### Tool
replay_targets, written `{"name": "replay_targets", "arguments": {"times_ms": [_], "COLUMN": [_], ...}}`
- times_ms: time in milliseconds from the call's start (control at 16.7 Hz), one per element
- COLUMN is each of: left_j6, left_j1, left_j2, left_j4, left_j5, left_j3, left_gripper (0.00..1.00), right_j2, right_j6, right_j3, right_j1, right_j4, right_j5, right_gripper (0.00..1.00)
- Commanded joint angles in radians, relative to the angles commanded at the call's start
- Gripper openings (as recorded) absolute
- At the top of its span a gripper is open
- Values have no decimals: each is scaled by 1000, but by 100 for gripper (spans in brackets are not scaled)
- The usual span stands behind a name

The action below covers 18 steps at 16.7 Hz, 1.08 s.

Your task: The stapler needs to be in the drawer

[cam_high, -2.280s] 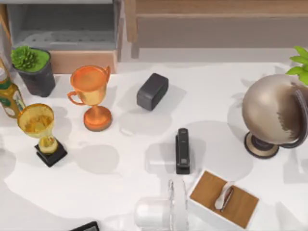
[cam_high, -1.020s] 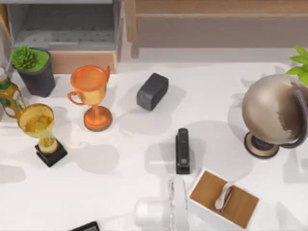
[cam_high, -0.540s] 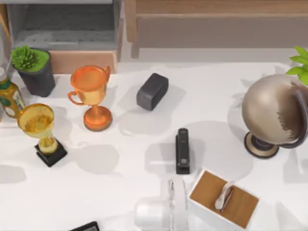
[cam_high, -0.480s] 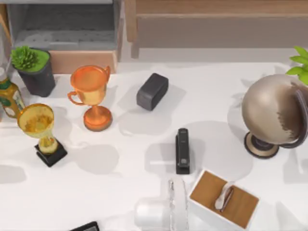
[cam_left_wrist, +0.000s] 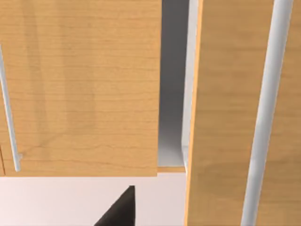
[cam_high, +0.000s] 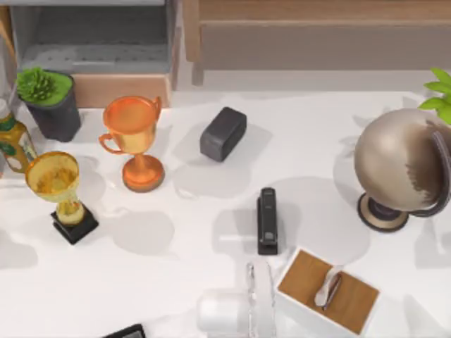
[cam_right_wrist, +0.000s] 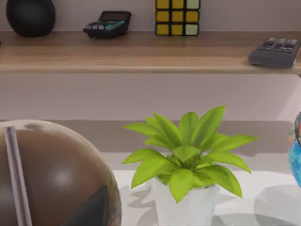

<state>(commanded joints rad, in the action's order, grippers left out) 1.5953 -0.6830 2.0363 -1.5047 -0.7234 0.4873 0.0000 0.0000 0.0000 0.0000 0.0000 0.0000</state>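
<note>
Near the middle of the table (cam_high: 211,282), the stapler (cam_high: 267,220) is seen lying flat and untouched, well apart from the drawer (cam_high: 120,89), which stands open at the upper left with its grey floor bare. Nothing of the task is judged done yet. A dark wedge of the left gripper (cam_left_wrist: 117,209) is seen before wooden cabinet fronts, and a like wedge of the right gripper (cam_right_wrist: 89,207) beside the globe (cam_high: 398,165); whether either is released or clenched cannot be told. Trouble is most likely at the grasp. The stapler is slim and low, so it could be twisted or flicked aside by a closing that lands off its middle, and its near end is crowded by the tissue box (cam_high: 328,292). The chunkier dark grey block (cam_high: 223,134) could also be taken by mistake. On the way to the drawer, the orange trophy (cam_high: 134,141) and the potted succulent (cam_high: 48,98) could be knocked over by a low carry, and the tan front panel could be struck. Compared with the earliest frame, the stapler is unmoved, while the shadow on the table's left edge is shifted.
</note>
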Motion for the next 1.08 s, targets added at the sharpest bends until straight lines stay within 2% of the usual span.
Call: {"name": "replay_targets", "arguments": {"times_ms": [480, 780, 1080], "left_j6": [1, 3, 1], "left_j1": [-2, -48, -49], "left_j2": [-1, -22, -25], "left_j4": [-2, -36, -32], "left_j5": [-2, -49, -43], "left_j3": [-1, -60, -51], "left_gripper": [100, 100, 100], "right_j2": [0, 0, 0], "right_j6": [0, 0, 0], "right_j3": [0, 0, 0], "right_j1": [0, 0, 0], "right_j4": [0, 0, 0], "right_j5": [0, 0, 0], "right_gripper": [100, 100, 100]}}
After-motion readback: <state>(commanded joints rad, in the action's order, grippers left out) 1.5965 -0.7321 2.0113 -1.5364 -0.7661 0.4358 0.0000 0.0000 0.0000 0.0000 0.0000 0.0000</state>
